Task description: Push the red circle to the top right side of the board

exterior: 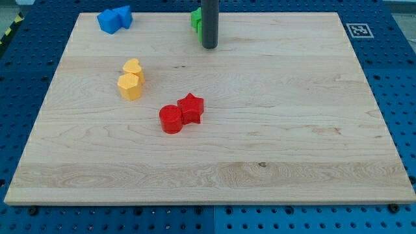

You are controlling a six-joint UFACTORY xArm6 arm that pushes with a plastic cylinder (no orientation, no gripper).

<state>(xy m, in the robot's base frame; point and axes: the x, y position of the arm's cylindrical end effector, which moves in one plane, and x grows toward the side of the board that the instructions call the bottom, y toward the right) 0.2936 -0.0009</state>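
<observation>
The red circle [171, 119] lies a little left of the board's middle, touching a red star [192, 108] on its upper right. My tip [209, 46] is at the view's top centre, well above and to the right of both red blocks. It stands just right of a green block [195, 22], which the rod partly hides.
Two yellow blocks, a heart [133, 68] and a hexagon [129, 86], sit together left of the red pair. Two blue blocks [114, 19] sit together at the top left. A fiducial tag [357, 30] marks the board's top right corner. The wooden board [292, 143] lies on a blue pegboard.
</observation>
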